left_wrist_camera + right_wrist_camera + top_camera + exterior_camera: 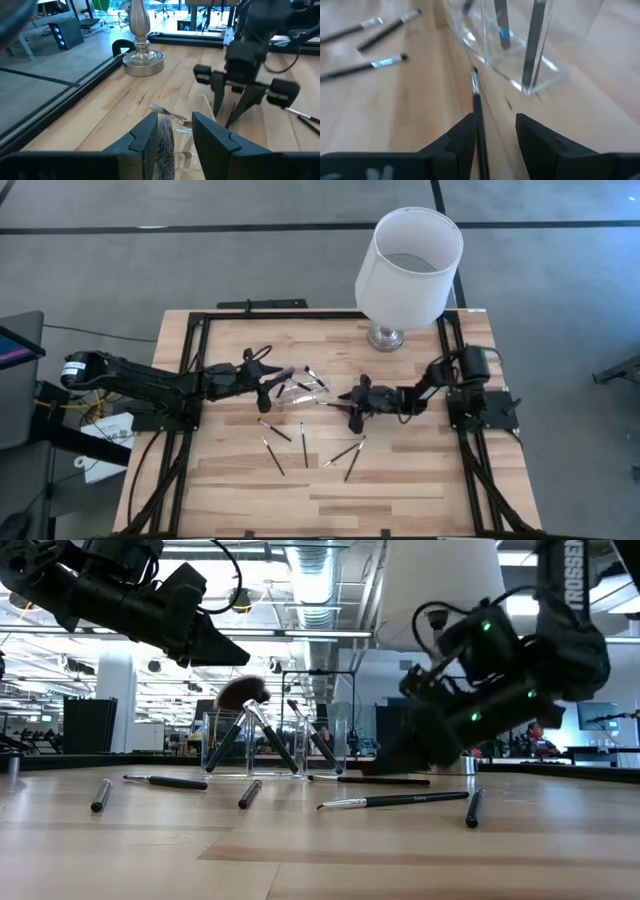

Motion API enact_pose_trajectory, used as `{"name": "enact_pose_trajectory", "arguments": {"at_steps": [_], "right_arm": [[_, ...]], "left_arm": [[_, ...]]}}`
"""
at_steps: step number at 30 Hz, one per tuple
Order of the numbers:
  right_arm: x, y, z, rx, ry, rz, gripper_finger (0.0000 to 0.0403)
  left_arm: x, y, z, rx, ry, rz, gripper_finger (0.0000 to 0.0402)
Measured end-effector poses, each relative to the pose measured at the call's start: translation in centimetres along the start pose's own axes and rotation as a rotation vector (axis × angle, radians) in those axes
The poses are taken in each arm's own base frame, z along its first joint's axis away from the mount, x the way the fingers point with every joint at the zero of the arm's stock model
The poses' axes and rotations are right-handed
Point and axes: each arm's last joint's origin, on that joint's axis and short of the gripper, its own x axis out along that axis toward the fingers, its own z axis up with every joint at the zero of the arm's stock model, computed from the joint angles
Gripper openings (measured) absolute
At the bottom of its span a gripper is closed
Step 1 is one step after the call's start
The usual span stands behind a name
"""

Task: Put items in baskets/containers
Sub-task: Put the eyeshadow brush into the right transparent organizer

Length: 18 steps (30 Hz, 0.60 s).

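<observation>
brushes [303,442]: 6 loose, 3 in 1 cup [212,743]; left claw [172,137], right claw [493,131] spread.

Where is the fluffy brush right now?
In the low view, the fluffy brush stands tilted inside the clear container, mid-table, below the left gripper and left of the right gripper.

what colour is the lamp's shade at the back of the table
White: a plain white drum lampshade on a silver metal base. The high view shows it best.
</observation>
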Motion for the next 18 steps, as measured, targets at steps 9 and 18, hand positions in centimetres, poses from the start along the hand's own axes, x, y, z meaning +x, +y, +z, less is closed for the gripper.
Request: {"name": "enact_pose_trajectory", "arguments": {"at_steps": [9,18], "right_arm": [[2.6,0.0,-1.7,-0.039,0.003,0.007,0.0119],[2.6,-0.1,-1.4,-0.011,0.001,0.025,0.0019]], "left_arm": [[0.0,0.0,0.0,0.001,-0.001,0.000,0.0117],[0.0,0.0,0.0,0.002,-0.005,0.000,0.0117]]}}
